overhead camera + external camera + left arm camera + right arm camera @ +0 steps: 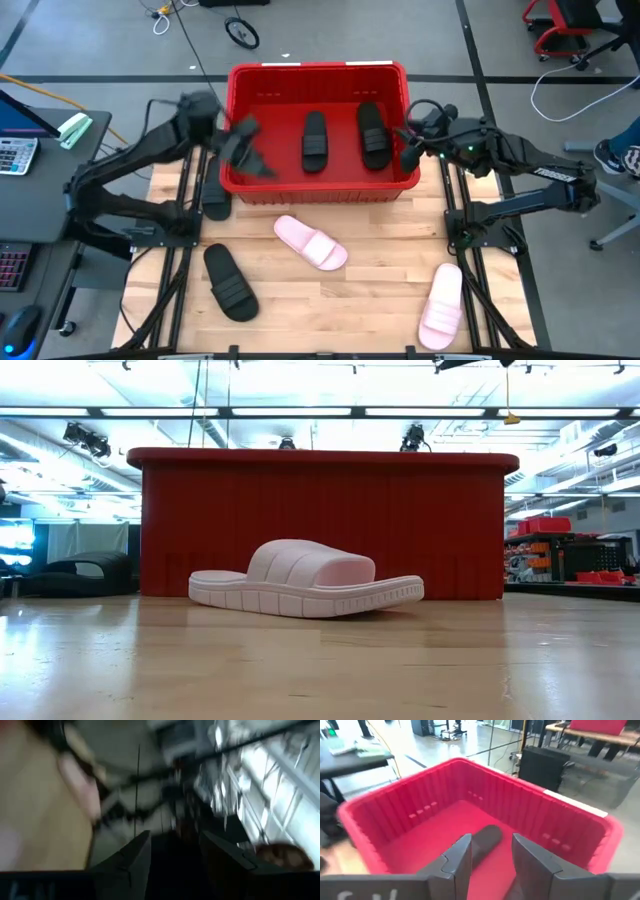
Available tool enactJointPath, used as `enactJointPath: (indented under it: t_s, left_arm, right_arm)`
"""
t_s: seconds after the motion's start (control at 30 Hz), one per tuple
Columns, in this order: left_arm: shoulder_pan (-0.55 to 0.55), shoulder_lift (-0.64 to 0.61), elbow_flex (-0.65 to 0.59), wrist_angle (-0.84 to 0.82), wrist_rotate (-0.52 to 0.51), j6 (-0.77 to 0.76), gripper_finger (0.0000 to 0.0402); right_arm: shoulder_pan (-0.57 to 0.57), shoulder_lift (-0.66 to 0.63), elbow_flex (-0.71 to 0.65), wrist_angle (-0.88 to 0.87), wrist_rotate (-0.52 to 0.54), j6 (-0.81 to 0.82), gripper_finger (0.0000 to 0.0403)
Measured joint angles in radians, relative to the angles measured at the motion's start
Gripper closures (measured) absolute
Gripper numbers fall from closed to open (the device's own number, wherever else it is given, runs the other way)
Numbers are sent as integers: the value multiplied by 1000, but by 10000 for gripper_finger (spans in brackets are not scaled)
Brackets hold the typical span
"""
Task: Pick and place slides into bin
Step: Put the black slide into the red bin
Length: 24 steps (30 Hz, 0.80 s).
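Inside the red bin (318, 188), two black slides lie side by side, one near the middle (315, 141) and one toward the right wall (373, 135). Over the bin's left wall the left gripper (243, 148) hangs blurred, its fingers partly open, while the right gripper (412, 140) sits at the bin's right rim with its fingers spread and nothing between them. On the wooden table (330, 310) lie a black slide (230, 282) front left, another black one (215, 195) against the bin's left corner, a pink slide (311, 242) just before the bin, and a second pink slide (441, 305) front right.
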Motion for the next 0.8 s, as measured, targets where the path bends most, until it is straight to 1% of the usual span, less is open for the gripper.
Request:
enactJointPath:
  t_s: [0.07, 0.13, 0.27, 0.37, 0.43, 0.5, 0.53, 0.67, 0.8]
  left_arm:
    - [-99, -23, 0, -132, -18, 0, 231]
    - [-193, -33, 0, -311, -65, 23, 235]
    - [-367, -33, 0, -709, -178, 93, 243]
    - [-480, -17, 0, -964, -297, 155, 248]
    - [-546, -10, -2, -1073, -396, 184, 248]
    - [-607, -1, -2, -1114, -469, 186, 247]
    - [-630, 3, -2, -1108, -490, 186, 245]
    - [-696, 31, -2, -997, -525, 181, 236]
    - [-742, 84, -2, -896, -552, 134, 233]
  right_arm:
    - [21, 0, 0, 0, -2, 71, 259]
    - [43, 0, 0, 0, -23, 151, 259]
    - [96, 3, 0, -5, -116, 301, 259]
    - [149, 14, 0, -17, -172, 361, 259]
    - [189, 26, 0, -18, -182, 377, 259]
    - [226, 42, 0, -19, -183, 390, 259]
    - [243, 53, 0, -19, -183, 403, 259]
    - [303, 103, 0, -22, -182, 456, 259]
    - [346, 157, 0, -23, -183, 467, 259]
